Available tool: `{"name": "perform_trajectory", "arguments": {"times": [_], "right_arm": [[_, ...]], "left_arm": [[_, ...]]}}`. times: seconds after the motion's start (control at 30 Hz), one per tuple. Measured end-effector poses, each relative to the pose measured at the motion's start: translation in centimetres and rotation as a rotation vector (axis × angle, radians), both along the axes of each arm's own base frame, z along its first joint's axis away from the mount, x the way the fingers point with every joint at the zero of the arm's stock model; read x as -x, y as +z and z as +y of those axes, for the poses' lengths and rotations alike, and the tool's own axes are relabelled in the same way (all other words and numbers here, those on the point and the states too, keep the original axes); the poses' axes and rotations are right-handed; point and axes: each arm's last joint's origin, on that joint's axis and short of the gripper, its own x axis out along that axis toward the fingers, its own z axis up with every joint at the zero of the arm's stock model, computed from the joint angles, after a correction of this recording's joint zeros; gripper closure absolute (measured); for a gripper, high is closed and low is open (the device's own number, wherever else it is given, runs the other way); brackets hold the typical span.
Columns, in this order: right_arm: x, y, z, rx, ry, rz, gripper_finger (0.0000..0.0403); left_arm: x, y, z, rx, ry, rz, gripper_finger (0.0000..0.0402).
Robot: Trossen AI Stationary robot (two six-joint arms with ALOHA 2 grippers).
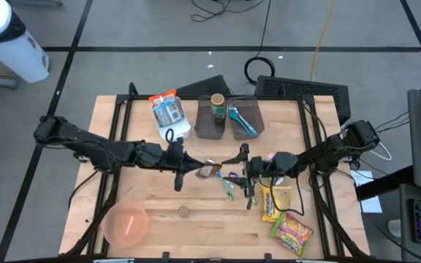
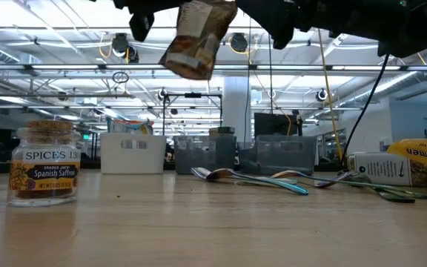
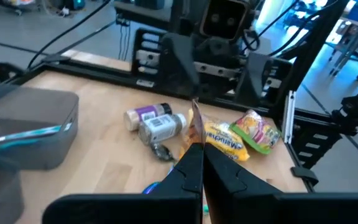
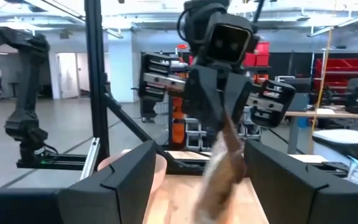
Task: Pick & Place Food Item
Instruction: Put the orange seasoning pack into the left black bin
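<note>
Fingers of the left gripper (image 1: 188, 167) pinch a brown packet (image 2: 197, 37) in the air above mid-table (image 1: 218, 219). Facing it, the right gripper (image 1: 245, 169) stands wide open. Ramen packs (image 1: 278, 201), a pink bowl (image 1: 126, 223), spoons (image 2: 250, 178) and a saffron jar (image 2: 44, 165) lie around.

Both arms are cut off at the low view's top edge; the food packet (image 4: 219, 171) blurs in the right wrist view

Both arms reach to mid-table — left gripper (image 1: 183, 166) fingers pinched together, right gripper (image 1: 244, 172) fingers spread.
</note>
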Motion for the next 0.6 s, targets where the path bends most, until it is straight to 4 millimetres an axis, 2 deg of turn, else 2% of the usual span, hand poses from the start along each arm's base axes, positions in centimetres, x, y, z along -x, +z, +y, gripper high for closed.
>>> {"name": "perform_trajectory", "arguments": {"times": [0.47,0.6], "right_arm": [[-0.14,-0.08,-0.58,-0.014,-0.041,0.009,0.0166],[-0.16,-0.18,-0.58,-0.012,-0.042,0.020,0.0180]], "left_arm": [[-0.53,0.30,-0.15,-0.048,-0.024,-0.070,0.0401],[-0.56,0.49,-0.16,-0.060,-0.026,-0.090,0.0401]]}}
